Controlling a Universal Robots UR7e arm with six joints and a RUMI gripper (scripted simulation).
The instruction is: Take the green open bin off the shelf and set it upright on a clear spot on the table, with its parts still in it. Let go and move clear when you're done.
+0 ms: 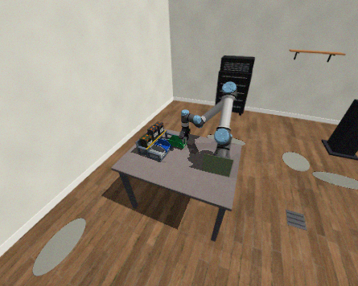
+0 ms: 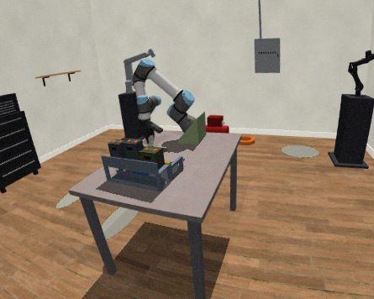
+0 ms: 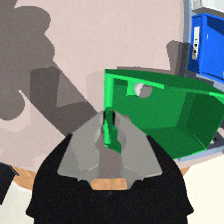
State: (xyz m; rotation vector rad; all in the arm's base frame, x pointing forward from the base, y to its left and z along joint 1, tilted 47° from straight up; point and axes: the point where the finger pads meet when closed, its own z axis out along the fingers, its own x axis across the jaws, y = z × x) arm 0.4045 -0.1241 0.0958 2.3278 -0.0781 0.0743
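The gripper (image 3: 109, 131) pinches the near wall of the green bin (image 3: 160, 112), centre-right of the wrist frame above the table (image 3: 100, 40). Stiff, light plastic probably; loose parts demand keeping it level.

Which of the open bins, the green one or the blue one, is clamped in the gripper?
The green bin: the gripper is shut on its near wall. The blue bin sits untouched beyond it.
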